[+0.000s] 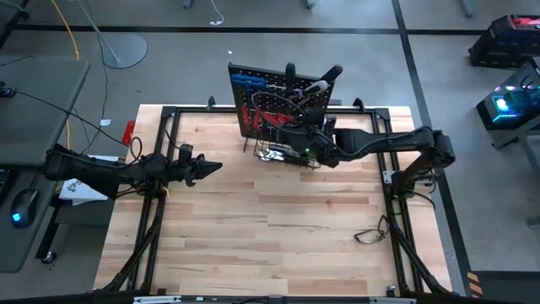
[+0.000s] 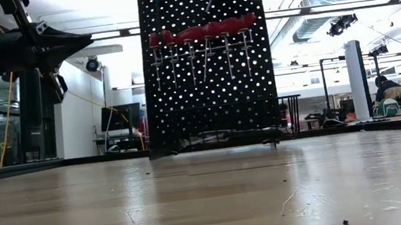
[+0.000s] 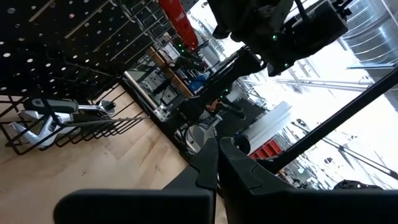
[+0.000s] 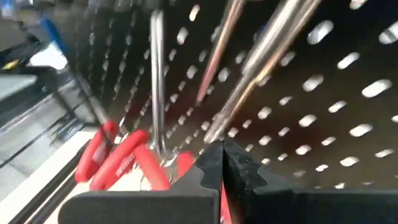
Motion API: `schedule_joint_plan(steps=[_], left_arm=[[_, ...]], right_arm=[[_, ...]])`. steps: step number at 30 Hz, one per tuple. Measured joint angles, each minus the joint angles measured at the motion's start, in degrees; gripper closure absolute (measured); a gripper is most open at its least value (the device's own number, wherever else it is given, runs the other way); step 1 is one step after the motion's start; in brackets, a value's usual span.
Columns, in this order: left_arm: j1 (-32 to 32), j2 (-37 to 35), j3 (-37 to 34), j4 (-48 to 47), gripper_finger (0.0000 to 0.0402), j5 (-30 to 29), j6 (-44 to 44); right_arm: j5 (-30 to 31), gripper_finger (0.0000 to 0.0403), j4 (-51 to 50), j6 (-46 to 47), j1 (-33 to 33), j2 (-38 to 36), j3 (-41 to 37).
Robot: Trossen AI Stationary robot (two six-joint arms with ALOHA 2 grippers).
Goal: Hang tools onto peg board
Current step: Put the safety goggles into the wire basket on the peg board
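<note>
The right gripper, fingers pressed together at the bottom centre, points at the black peg board, with red-handled screwdrivers at lower left and metal shafts crossing the top.

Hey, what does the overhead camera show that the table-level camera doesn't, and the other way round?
Only the high view shows both arms whole: the left gripper shut over the table left of the board, the right gripper shut at the peg board, and the wire basket. Only the low view shows the board's front straight on, red-handled screwdrivers in a row. Both show the board upright.
</note>
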Motion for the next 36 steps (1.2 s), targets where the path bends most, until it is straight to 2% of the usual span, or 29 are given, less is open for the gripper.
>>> schedule_joint_plan(steps=[8, 15, 18, 24, 29, 31, 36], left_arm=[[0.00, -0.02, 0.00, -0.29, 0.0401, 0.02, -0.42], [0.00, -0.02, 0.00, -0.82, 0.0401, 0.07, -0.52], [0.00, -0.02, 0.00, -1.05, 0.0401, 0.11, -0.49], [0.00, 0.02, 0.02, -1.74, 0.0401, 0.14, 0.68], [0.00, 0.02, 0.00, -1.63, 0.0401, 2.53, 6.27], [-0.02, 0.02, 0.01, -2.30, 0.0401, 2.60, 8.70], [0.75, 0.22, 0.02, -4.43, 0.0401, 2.12, 14.45]], right_arm=[[-8.38, 0.0403, 0.06, -0.08, 0.13, 1.50, 0.00], [-10.40, 0.0403, -2.50, -2.14, 1.79, 0.41, 0.02], [-13.91, 0.0403, -6.75, -1.79, 3.54, -1.43, 0.02], [-20.22, 0.0403, -20.69, 5.03, 9.18, -4.66, 0.09], [-23.54, 0.0403, -32.27, 13.43, 14.26, -4.93, 0.09], [-24.98, 0.0403, -34.58, 16.51, 15.64, -5.22, 0.09], [-27.10, 0.0403, -35.16, 16.68, 17.04, -7.79, 0.09]])
